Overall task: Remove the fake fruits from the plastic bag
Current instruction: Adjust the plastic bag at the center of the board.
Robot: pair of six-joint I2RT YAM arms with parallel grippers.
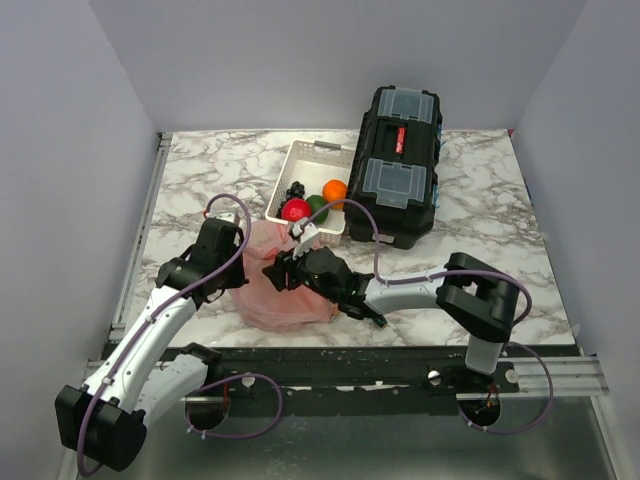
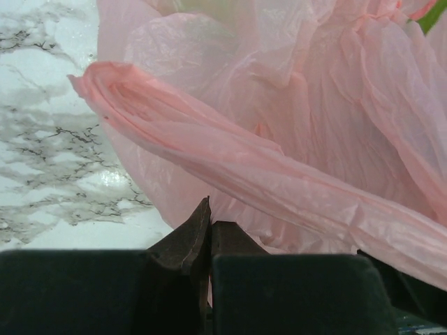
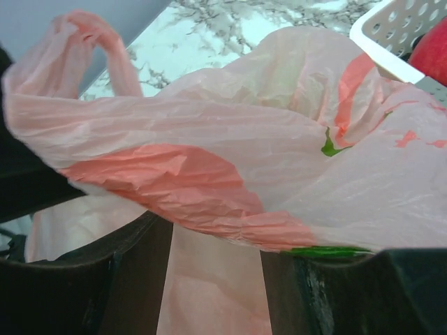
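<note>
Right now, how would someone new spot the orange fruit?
Find the big black toolbox at the back of the table. The white tray sits just left of it. Inside, nearest the toolbox, is the only orange ball, beside red fruit, green fruit and black grapes.

fake fruits (image 1: pixel 296 210) – 3 seen | grape cluster (image 1: pixel 296 189) – 1 | plastic bag (image 1: pixel 275 300) – 1 | tray (image 1: pixel 300 152) – 1 | toolbox (image 1: pixel 400 165) – 1

crumpled pink bag (image 3: pixel 230 139) fills most of the view, with redder patches and small green marks. its handle loop (image 3: pixel 91 35) sticks up top left. below, the right gripper (image 3: pixel 216 241) has its dark jaws apart, bag film in the gap; whether it grips is unclear. top right, a red fruit (image 3: pixel 433 52) sits in the white tray (image 3: pixel 398 28) on the marble table (image 3: pixel 209 35).
</note>
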